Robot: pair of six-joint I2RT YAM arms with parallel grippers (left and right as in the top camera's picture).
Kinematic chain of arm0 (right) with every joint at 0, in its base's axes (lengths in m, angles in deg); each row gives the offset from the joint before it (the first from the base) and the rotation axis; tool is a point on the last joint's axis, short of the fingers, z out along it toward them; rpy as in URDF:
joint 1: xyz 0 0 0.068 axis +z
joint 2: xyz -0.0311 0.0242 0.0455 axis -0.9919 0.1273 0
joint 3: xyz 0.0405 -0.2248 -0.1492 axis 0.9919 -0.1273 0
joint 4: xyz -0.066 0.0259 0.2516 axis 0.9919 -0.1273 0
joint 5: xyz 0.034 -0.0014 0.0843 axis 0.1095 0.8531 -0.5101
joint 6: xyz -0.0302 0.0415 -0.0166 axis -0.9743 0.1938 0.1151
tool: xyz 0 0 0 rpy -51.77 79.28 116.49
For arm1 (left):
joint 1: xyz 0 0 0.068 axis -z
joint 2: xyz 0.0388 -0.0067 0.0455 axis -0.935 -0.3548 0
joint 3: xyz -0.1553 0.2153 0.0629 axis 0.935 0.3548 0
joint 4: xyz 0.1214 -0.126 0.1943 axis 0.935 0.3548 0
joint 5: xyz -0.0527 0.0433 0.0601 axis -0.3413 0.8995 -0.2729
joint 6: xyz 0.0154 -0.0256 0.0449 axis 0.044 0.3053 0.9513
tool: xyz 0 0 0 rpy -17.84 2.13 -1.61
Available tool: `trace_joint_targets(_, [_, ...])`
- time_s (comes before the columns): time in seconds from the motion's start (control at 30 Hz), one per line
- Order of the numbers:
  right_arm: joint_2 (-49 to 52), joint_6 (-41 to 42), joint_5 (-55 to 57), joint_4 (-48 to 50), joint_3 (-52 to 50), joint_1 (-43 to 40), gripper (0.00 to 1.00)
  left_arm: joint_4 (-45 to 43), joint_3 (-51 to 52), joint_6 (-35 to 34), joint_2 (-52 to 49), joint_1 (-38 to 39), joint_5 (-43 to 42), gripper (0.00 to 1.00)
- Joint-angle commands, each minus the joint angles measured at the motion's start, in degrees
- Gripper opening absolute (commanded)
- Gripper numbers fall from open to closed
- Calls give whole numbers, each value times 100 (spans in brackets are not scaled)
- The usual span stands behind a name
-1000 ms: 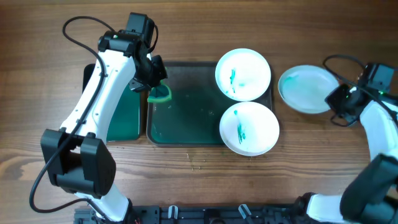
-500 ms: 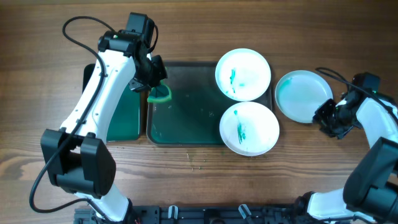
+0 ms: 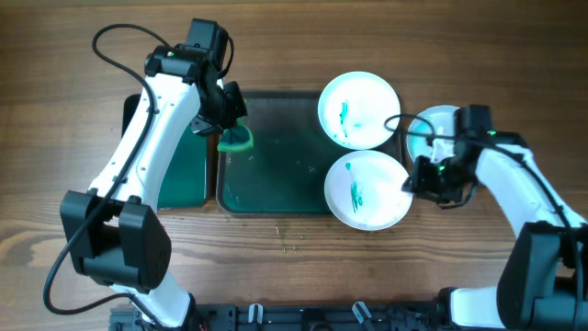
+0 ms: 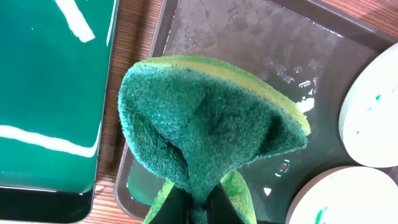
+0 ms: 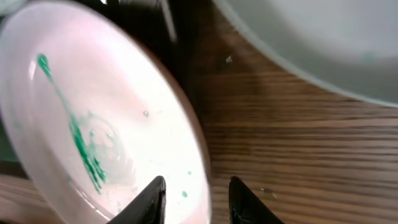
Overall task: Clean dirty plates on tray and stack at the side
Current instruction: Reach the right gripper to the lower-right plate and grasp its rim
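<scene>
On the brown wooden surface (image 3: 276, 267), at the far left, lies a small bright green rectangular tray (image 3: 175, 179). The white left arm crosses over it and hides much of its far half.

Just right of that, the left gripper (image 4: 199, 206) is clamped tight on a green and yellow sponge (image 4: 205, 124), which folds upward from the pinch. The sponge hangs over the far left corner of the large dark grey-green rectangular tray (image 3: 276, 156). Water droplets (image 4: 292, 78) glisten on the tray's floor.

Two round white plates fill the tray's right end. The far round white plate (image 3: 358, 110) and the near round white plate (image 3: 367, 190) each carry a green smear and almost touch.

The right gripper (image 5: 198, 198) sits at the near plate's right rim. Its fingers are spread, one over the plate's inside and one outside over the wood. Whether they touch the rim cannot be told.

Beyond it, on the surface just right of the tray, rests a faintly bluish round plate (image 3: 436, 119). The right arm and its black cable (image 3: 404, 119) cover much of it.
</scene>
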Motion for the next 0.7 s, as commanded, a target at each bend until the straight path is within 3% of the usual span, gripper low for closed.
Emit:
trace_joint_targets(0.0, [-94,42,363,164,-125,192,23,-7,-48,79,42,22,-92,4])
trace_joint_targets(0.1, [-94,42,378,181,-125,295,4,9,-48,79,42,22,-92,4])
trace_joint_targets(0.27, [-166,374,-31,236,-122,1056,4,9,-48,79,42,20,-92,4])
trace_joint_targets(0.4, [-308,2009,7,1143,-120,2201,4,9,-48,74,42,20,-92,4])
trace_joint_targets(0.5, [-223,3405,820,2118,-120,2914,4,31,-48,74,42,20,-92,4])
trace_joint_targets(0.67, [404,4317,1346,3541,-120,3530,4,52,-48,74,42,22,-92,4])
